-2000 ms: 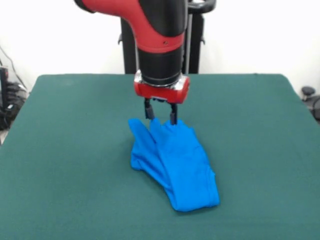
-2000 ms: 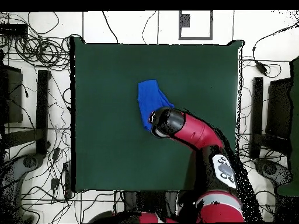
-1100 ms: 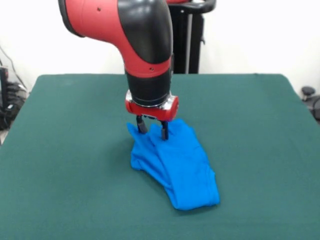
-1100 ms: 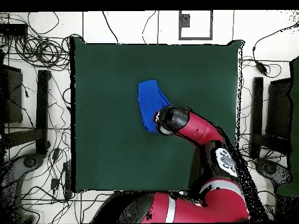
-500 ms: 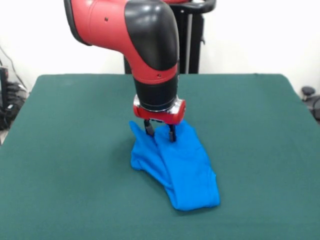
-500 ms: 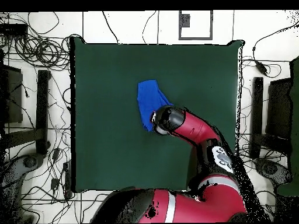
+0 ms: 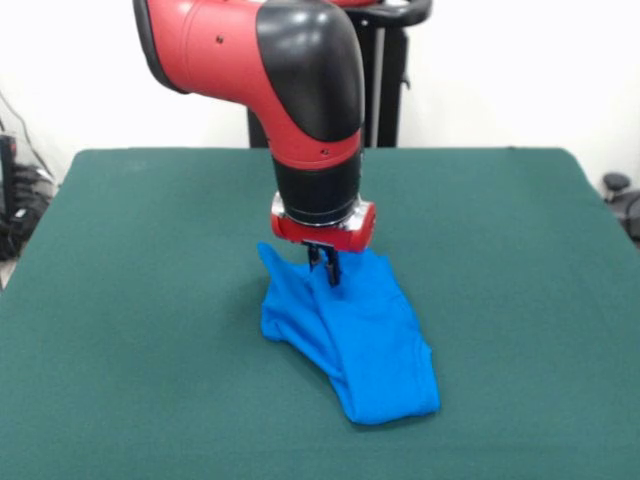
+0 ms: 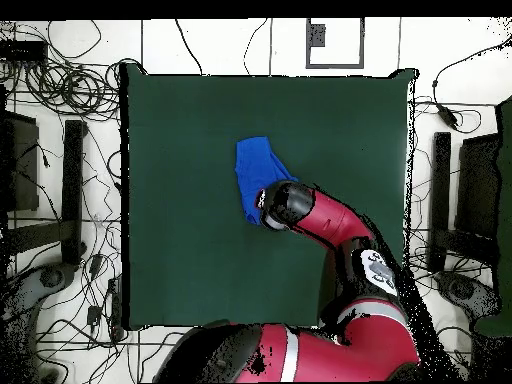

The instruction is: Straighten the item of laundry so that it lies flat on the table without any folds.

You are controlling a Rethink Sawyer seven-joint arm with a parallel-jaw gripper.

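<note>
Here the shirt (image 7: pixel 345 335) lies near the middle of the green desk (image 7: pixel 520 300), bunched into a long, narrow heap with several folds running along it. In the front view the heap runs from a wider, raised end under the arm (image 7: pixel 300 90) down to a squared-off end nearer the camera, leaning toward the picture's right. A ridge of cloth stands up along the middle of the heap, and a pointed flap sticks out at the upper left of it. The pincer (image 7: pixel 327 268) hangs straight down from the red wrist ring, and its dark fingers (image 7: pixel 331 266) are drawn together on the top of the shirt at the raised end, pinching a bit of the blue fabric between them. The tips are down at the cloth, right at the crest of the ridge. From overhead, the shirt (image 8: pixel 254 170) shows as a small blue patch slightly above the centre of the desk (image 8: pixel 180 250), and the arm (image 8: pixel 325 222) reaches in from the lower right, its black and red end covering the shirt's lower corner so that the pincer itself is hidden there. Cables (image 8: pixel 60 85) and dark stands (image 8: pixel 72 190) lie on the floor round the desk.
</note>
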